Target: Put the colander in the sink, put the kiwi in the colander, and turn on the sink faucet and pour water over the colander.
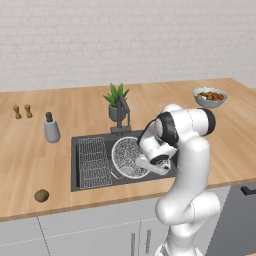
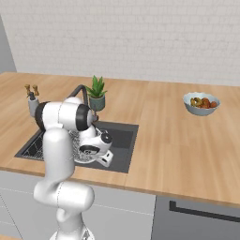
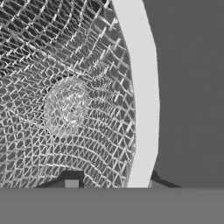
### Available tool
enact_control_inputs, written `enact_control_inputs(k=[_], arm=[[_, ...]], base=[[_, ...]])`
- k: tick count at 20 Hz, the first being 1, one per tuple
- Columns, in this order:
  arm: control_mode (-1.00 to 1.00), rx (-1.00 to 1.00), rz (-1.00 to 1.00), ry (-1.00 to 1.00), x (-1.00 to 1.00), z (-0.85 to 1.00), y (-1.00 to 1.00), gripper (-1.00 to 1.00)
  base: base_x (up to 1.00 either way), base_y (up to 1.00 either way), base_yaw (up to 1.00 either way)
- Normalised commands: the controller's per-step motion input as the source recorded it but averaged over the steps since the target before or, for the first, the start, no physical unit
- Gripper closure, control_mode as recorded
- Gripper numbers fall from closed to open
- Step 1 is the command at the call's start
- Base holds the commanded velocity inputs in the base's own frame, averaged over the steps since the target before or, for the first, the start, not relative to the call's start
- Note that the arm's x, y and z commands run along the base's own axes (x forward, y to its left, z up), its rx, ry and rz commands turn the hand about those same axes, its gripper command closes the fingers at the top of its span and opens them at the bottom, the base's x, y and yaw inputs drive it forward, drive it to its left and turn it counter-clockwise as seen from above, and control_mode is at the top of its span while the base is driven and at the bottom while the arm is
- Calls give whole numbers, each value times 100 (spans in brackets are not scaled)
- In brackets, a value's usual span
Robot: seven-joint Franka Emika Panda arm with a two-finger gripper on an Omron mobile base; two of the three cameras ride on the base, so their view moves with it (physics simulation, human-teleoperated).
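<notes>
Left base view: the colander [image 1: 127, 156] is sitting in the sink [image 1: 75, 165], the kiwi [image 1: 41, 195] lying on the counter [image 1: 30, 160] at 8 o'clock. Hand view: the fingers [image 3: 113, 183] are straddling the colander's rim narrowly, one tip inside, one outside.

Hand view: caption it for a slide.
Hand straddling the thin white rim of the round silver mesh colander inside the dark grey sink.

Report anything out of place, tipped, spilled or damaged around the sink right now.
Nothing stands out. The colander sits upright in the sink beside the wire rack, and the kiwi lies on the counter left of it. No spills or damage show.
</notes>
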Motion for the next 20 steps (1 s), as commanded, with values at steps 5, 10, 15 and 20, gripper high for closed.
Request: enact_control_inputs(k=[5, 10, 15, 20], arm=[[-100, -11, 1, 16, 0, 1, 0, 100], [-100, -1, 1, 21, 0, 24, -4, 100], [-100, 0, 2, 20, 0, 41, -9, 100], [-100, 0, 2, 20, 0, 13, -14, 100]], base=[[0, 0, 0], [0, 0, 0], [0, 0, 0], [0, 0, 0]])
